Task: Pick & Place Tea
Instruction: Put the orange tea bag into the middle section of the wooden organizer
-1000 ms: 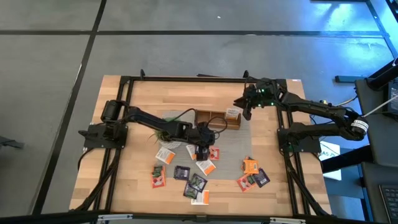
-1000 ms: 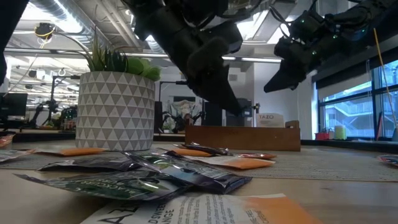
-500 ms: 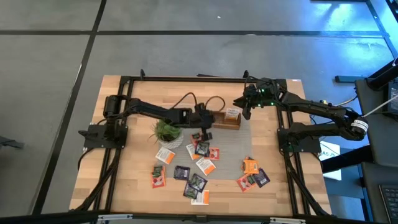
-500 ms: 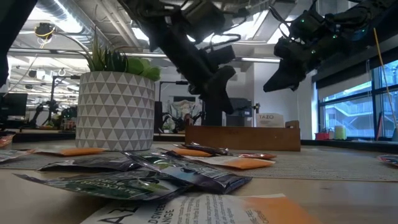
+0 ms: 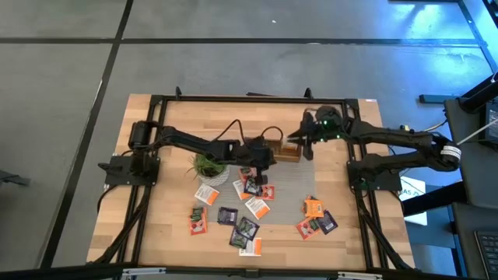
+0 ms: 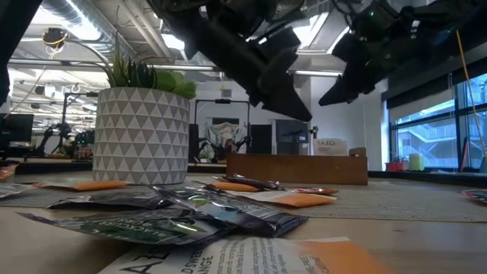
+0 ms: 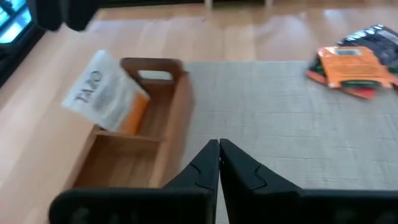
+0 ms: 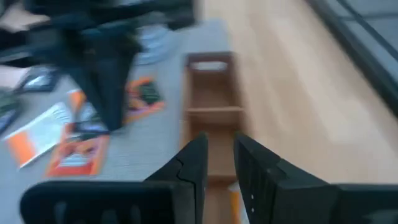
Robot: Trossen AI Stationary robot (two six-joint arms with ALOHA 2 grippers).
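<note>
Tea sachets point(image 5: 246, 208) lie scattered flat on the grey mat point(image 5: 284, 194) at desk centre: orange-red, dark purple with green, and white with orange, some overlapping. A smaller cluster point(image 5: 316, 218) of orange and dark sachets sits nearer and to the right. A white-and-orange sachet point(image 7: 107, 99) leans tilted in the right end compartment of the wooden box point(image 5: 274, 150), sticking up over its rim; the middle compartment, seen from the left wrist, shows bare wood. The third compartment is mostly hidden.

The box sits at the mat's far edge, right of the small potted plant point(image 5: 208, 165) in its white patterned pot.

Left pincer point(image 5: 261, 162) is clenched, fingers point(image 7: 205, 168) pressed together with nothing between them, hanging above the mat just near of the box, over the far end of the main sachet pile. Not touching any sachet.

Right pincer point(image 5: 305, 144) hangs above the box's right end, close to the leaning sachet. Its fingers point(image 8: 193, 163) stand slightly parted; nothing shows in the gap. Whether it touches the sachet I cannot tell.

Desk point(image 5: 175, 210) is light wood planks.
</note>
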